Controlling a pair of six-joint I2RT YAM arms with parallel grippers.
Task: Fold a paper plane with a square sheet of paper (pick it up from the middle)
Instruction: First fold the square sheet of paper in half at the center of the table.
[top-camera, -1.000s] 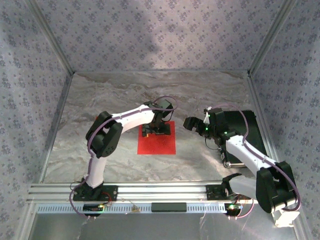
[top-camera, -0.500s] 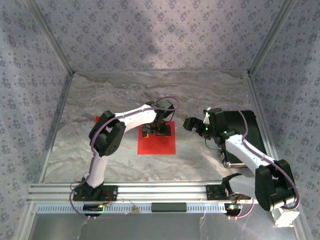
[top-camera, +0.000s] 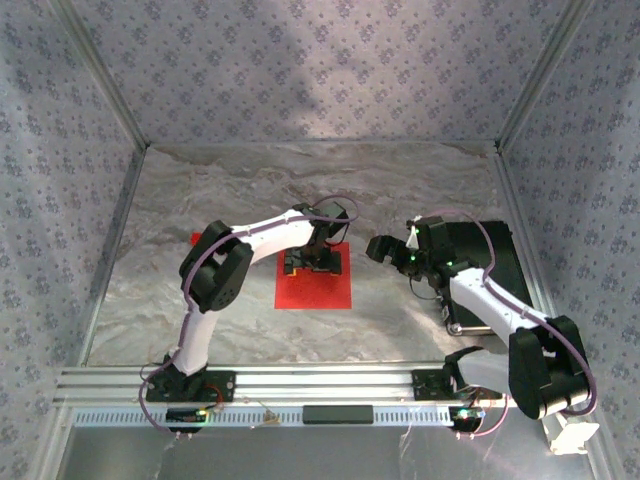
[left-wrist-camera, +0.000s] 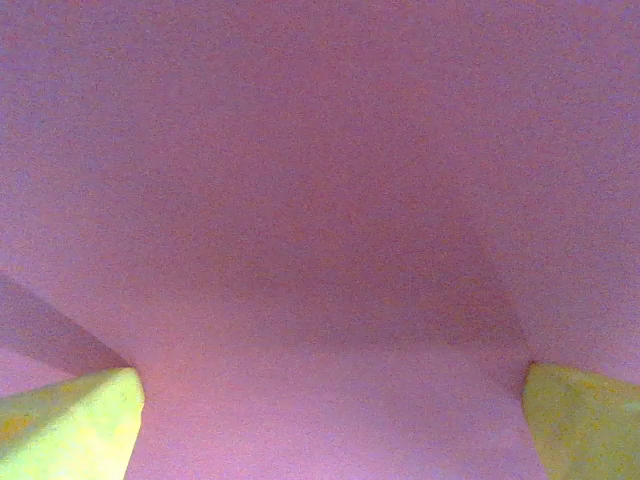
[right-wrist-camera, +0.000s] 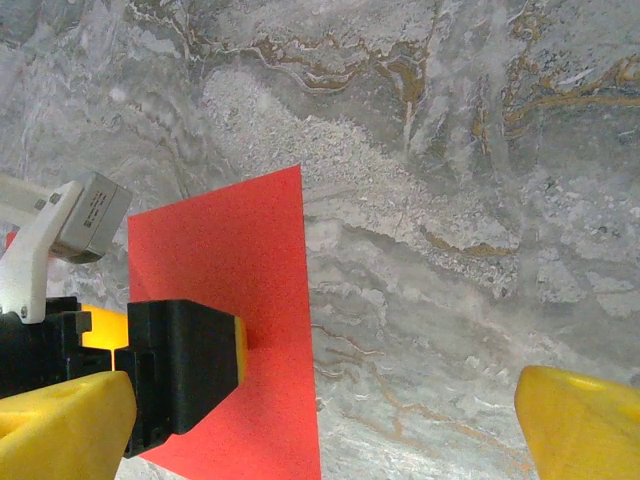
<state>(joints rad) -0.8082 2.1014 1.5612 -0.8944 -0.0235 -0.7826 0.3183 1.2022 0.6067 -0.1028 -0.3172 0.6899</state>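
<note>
Sheet (top-camera: 314, 290) edges flat on marble table (top-camera: 250, 190)

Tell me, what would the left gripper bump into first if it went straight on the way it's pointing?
The square sheet of paper. The left gripper points down at its far half, jaws open, and its wrist view has red paper close ahead. It may be touching; I cannot tell.

One red sheet (top-camera: 315, 291), one red scrap (top-camera: 196, 238), two arms (top-camera: 265, 230) (top-camera: 490, 300)
</note>
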